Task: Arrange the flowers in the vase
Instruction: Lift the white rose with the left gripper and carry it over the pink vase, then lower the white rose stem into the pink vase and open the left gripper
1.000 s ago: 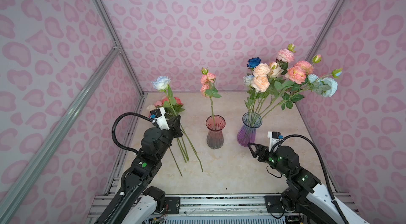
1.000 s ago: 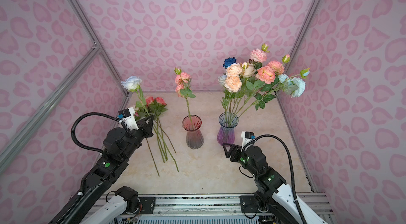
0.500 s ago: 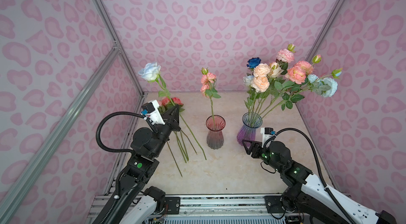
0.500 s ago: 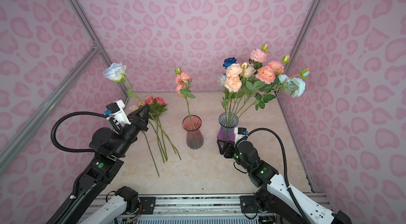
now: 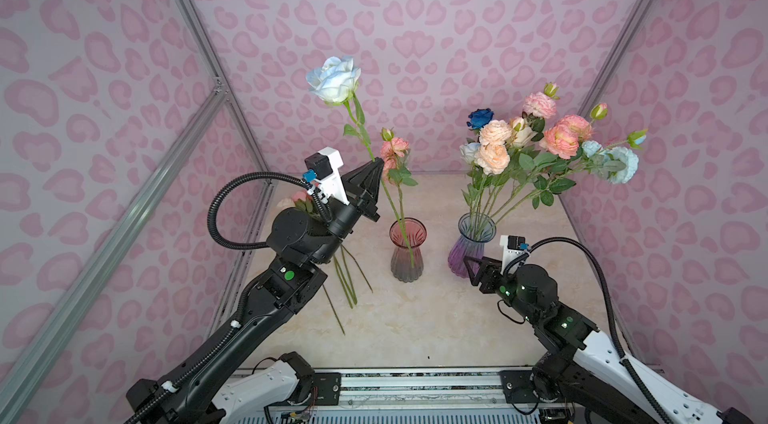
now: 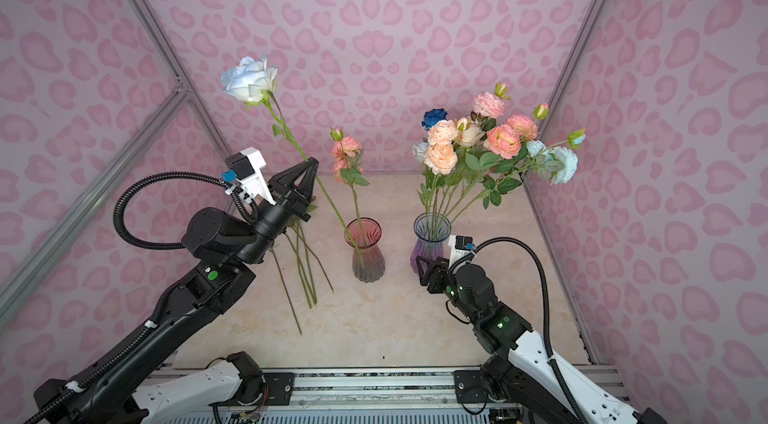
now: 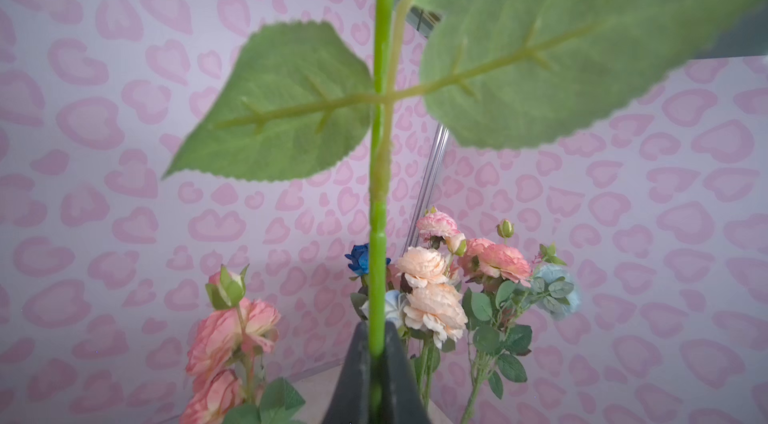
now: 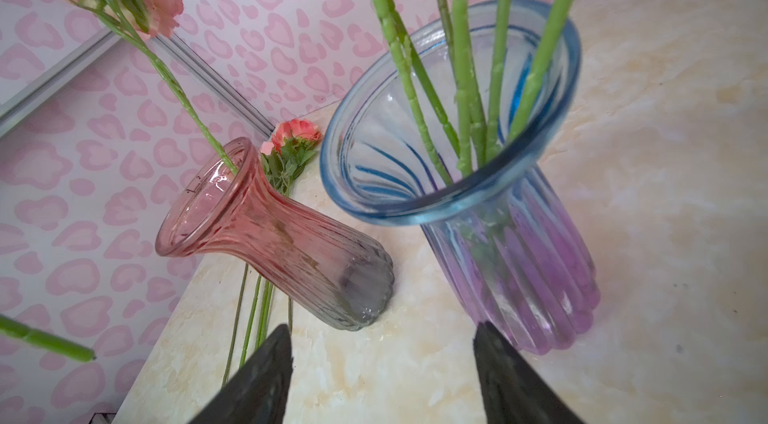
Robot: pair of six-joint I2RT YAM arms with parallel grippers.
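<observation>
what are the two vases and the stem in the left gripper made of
Pink vase: probably tinted glass, glossy, ribbed and see-through.
Purple vase: likely the same, see-through, fading to a clear blue rim.
Held stem: seemingly moulded plastic, uniform green with evenly spaced ridges and a dull sheen.

Two glass vases stand on a marble-look table (image 5: 415,326): a red vase (image 5: 402,251) at centre and, at its 3 o'clock, a blue-and-purple vase (image 5: 471,253). The red one carries a single pink spray (image 5: 392,150) of two blooms and one bud. The other carries a bunch (image 5: 540,160) of one deep blue bloom (image 5: 481,118), two peach, one cream, three pink, three pale blue and three buds, on at least five stems. One pale blue rose (image 5: 334,81) is held up in the left gripper at 11 o'clock of the red vase, and about four loose stems (image 5: 347,280) lie at its 8 o'clock. Two robot arms, the left arm (image 5: 257,309) and the right arm (image 5: 561,318), reach in from 6 o'clock.
</observation>
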